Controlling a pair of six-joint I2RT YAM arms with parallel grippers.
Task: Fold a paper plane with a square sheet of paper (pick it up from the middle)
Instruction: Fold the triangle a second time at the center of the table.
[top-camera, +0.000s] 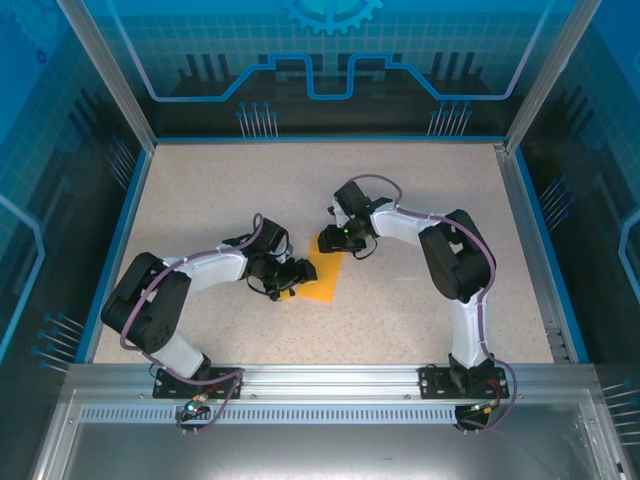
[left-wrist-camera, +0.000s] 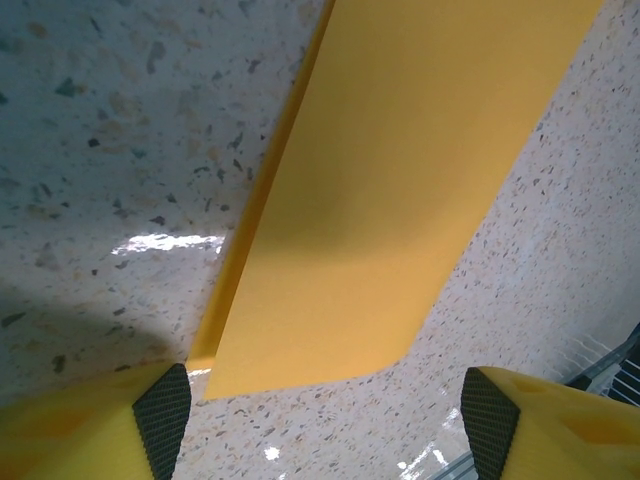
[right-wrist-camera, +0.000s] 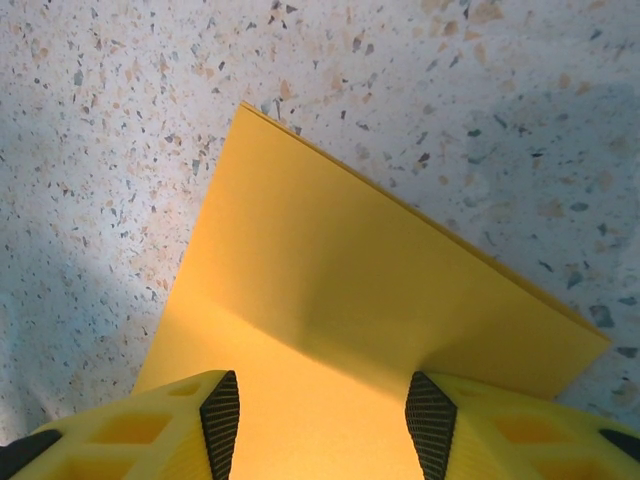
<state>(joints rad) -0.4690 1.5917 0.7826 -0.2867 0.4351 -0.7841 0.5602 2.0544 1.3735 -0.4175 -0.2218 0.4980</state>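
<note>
Top: sheet of paper (top-camera: 326, 280) flat on table (top-camera: 200, 190), btwn left gripper (top-camera: 292, 280) and right gripper (top-camera: 338, 242).
L wrist: jaws wide apart, holding nothing; paper just ahead of fingertips (left-wrist-camera: 165, 415).
R wrist: jaws apart, not pinching; paper runs fwd from btwn fingers (right-wrist-camera: 220, 415).

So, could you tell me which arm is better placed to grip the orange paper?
Right, I'd judge. The right gripper has open fingers over the orange paper; the left gripper is open too, but the paper ends just ahead of its fingertips.
</note>
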